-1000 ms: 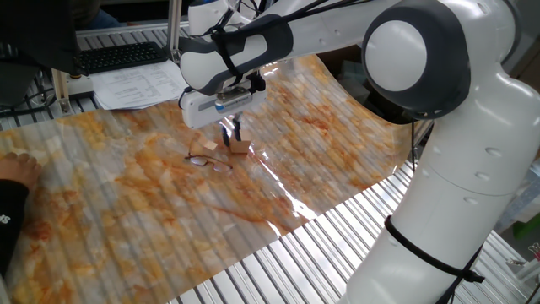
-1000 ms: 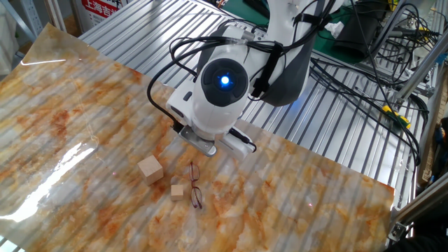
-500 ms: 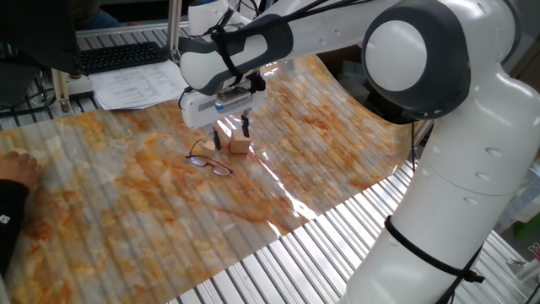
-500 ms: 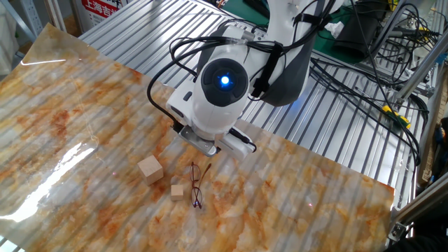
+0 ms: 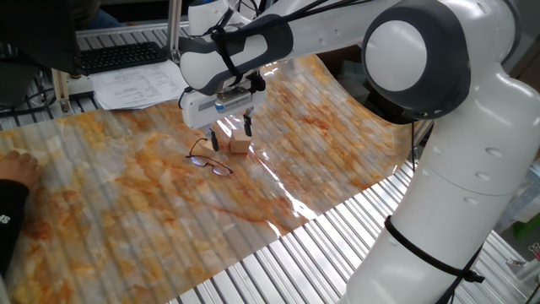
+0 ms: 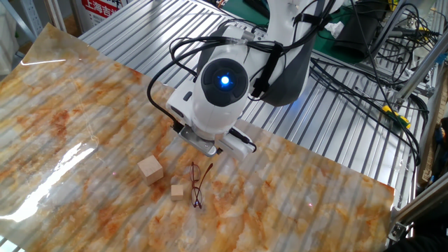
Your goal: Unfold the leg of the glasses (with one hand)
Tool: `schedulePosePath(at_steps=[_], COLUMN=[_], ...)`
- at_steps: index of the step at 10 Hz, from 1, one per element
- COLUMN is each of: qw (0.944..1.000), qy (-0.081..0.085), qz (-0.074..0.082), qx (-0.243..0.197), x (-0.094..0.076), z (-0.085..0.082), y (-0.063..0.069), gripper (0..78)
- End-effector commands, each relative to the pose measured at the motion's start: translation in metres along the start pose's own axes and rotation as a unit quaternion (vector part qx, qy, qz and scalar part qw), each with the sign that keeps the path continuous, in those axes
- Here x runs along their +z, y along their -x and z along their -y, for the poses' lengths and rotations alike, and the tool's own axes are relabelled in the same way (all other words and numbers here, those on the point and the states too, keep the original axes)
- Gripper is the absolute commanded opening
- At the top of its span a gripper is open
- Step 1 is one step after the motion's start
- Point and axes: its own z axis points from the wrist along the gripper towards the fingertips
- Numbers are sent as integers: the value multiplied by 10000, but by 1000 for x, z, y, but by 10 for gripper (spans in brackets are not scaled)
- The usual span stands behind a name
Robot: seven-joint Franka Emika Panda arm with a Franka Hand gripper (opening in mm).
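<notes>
The glasses (image 5: pixel 209 163) lie flat on the marbled mat, thin dark wire with clear lenses. They also show in the other fixed view (image 6: pixel 195 187). One leg (image 6: pixel 204 174) sticks out at an angle from the frame. My gripper (image 5: pixel 231 133) hangs just above and behind the glasses. Its two dark fingers (image 5: pixel 215 140) are spread apart with nothing between them. In the other fixed view the arm's wrist hides the fingers.
A small tan wooden cube (image 5: pixel 240 145) (image 6: pixel 178 190) lies right beside the glasses, below my gripper. A larger cube (image 6: pixel 150 169) sits a little further off. Papers (image 5: pixel 139 84) and a keyboard (image 5: pixel 118 56) lie beyond the mat's far edge. A person's hand (image 5: pixel 15 166) rests at the left.
My gripper's fingers were together earlier and have spread apart. The glasses' leg has swung out from the frame, and the glasses shifted slightly.
</notes>
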Motion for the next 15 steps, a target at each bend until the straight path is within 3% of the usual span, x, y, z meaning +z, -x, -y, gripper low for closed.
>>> schedulePosePath(at_steps=[1,12,15], qw=[9953,9903,9868], qy=[570,640,690], qz=[728,1178,1421], qx=[-276,-377,-362], x=[11,23,30], z=[-9,-14,-17], y=[8,9,12], gripper=[775,775,775])
